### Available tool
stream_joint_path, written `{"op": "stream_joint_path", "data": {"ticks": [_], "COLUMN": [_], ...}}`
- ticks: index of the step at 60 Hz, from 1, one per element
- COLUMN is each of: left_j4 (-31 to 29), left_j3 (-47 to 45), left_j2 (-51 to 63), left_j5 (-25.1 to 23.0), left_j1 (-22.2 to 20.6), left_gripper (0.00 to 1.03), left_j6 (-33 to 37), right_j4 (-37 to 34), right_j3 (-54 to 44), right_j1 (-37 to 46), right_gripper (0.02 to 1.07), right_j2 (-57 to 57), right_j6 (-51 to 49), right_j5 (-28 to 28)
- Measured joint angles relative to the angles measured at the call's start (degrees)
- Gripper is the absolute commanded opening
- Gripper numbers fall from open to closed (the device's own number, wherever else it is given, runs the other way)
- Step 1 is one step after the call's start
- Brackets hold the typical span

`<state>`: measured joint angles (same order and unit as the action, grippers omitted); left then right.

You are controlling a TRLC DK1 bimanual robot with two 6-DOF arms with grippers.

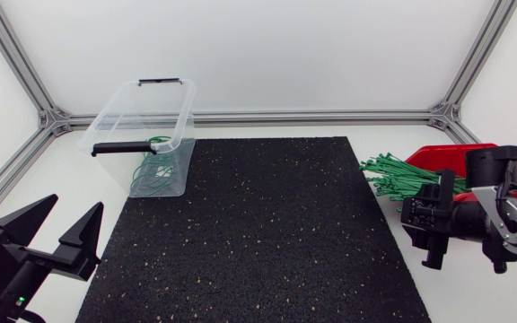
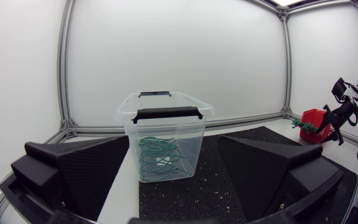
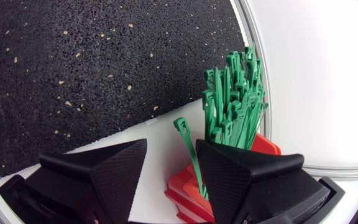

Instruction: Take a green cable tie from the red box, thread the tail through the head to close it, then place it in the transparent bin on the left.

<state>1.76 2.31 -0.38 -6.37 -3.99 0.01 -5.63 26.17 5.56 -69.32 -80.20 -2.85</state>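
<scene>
Loosely, a slim green cable tie (image 3: 188,146) stands within the parted right gripper (image 3: 171,144); left gripper (image 1: 76,203) parted.

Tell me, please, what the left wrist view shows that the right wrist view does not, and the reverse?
Only the left wrist view: the transparent bin with looped green ties inside, the open left claw before it, and the right arm seen from afar. Only the right wrist view: the open right claw close over the cable-tie bundle, one loose tie rising between its fingers. Both: the red box with that bundle, and the black speckled mat.
</scene>
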Motion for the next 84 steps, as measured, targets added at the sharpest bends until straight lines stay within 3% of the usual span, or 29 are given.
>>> {"op": "stream_joint_path", "data": {"ticks": [5,10,13,28,35,65,75,84], "left_j4": [0.0,0.0,0.0,0.0,0.0,0.0,0.0,0.0], "left_j3": [0.0,0.0,0.0,0.0,0.0,0.0,0.0,0.0], "left_j2": [0.0,0.0,0.0,0.0,0.0,0.0,0.0,0.0], "left_j5": [0.0,0.0,0.0,0.0,0.0,0.0,0.0,0.0], "left_j1": [0.0,-0.1,-0.3,-0.4,-0.7,-1.1,-1.4,-1.4], "left_gripper": [1.0,1.0,1.0,1.0,1.0,1.0,1.0,1.0], "left_j6": [0.0,0.0,0.0,0.0,0.0,0.0,0.0,0.0], "right_j4": [1.3,2.8,3.7,5.5,5.6,5.2,-2.9,-12.2], "right_j3": [0.1,0.1,0.1,-0.9,-2.4,-3.1,-3.1,-2.9], "right_j1": [0.0,0.0,0.1,0.6,1.0,1.4,0.0,-6.1], "right_gripper": [0.46,0.43,0.36,0.26,0.07,0.07,0.07,0.07], "right_j2": [-0.3,-0.3,-0.3,0.3,1.6,6.8,14.1,21.3], "right_j6": [-0.9,-2.2,-2.8,-7.0,-9.0,-10.3,-10.0,-6.8], "right_j5": [0.2,0.4,0.4,0.0,-0.8,-1.6,-1.6,-0.2]}}
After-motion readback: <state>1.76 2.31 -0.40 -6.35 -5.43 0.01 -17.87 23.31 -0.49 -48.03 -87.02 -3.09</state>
